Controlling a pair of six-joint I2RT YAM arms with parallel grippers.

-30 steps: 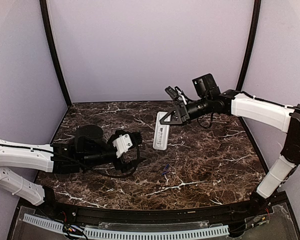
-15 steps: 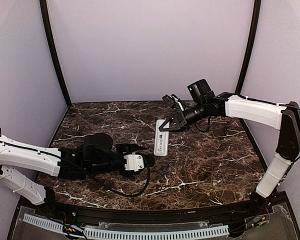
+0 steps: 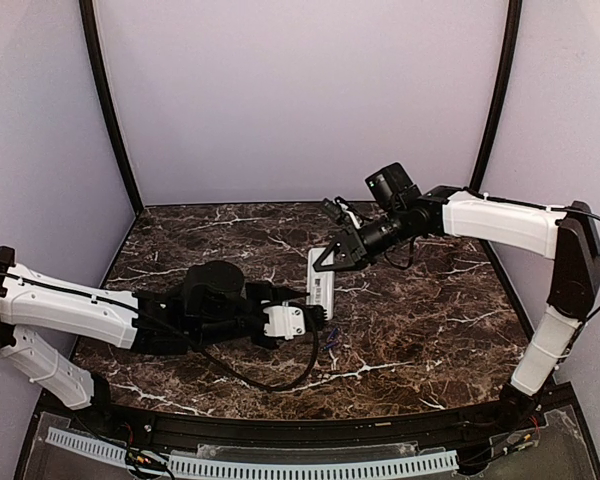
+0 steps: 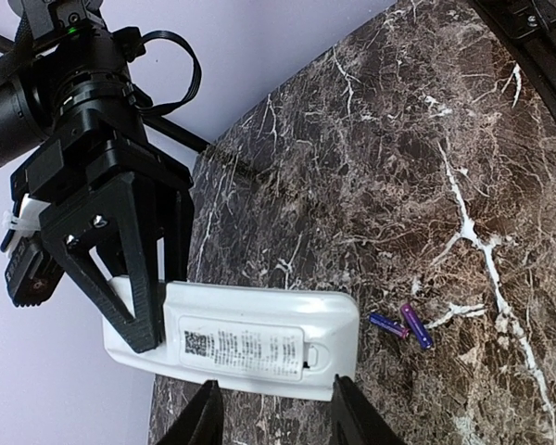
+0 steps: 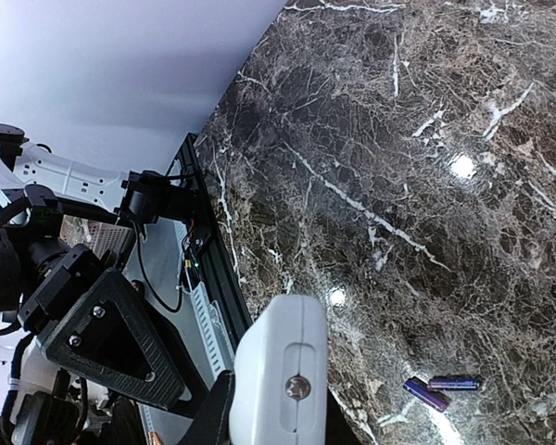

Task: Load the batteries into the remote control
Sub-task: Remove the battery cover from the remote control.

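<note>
Top: remote control [image 3: 321, 285] held above marble surface [image 3: 430, 320]. Right end effector [image 3: 330, 260] at its far end, clamped on it. Left end effector [image 3: 317, 313] at near end.
Left wrist: its fingers [image 4: 204, 422] apart; batteries [image 4: 403, 324] near remote's tip.
Right wrist: batteries right of remote.

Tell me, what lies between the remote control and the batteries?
Only bare marble table separates the remote control from the batteries, clearest in the left wrist view.

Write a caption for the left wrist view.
Right claw grips the remote control, back up; two purple batteries lie loose on the marble table beside it.
</note>
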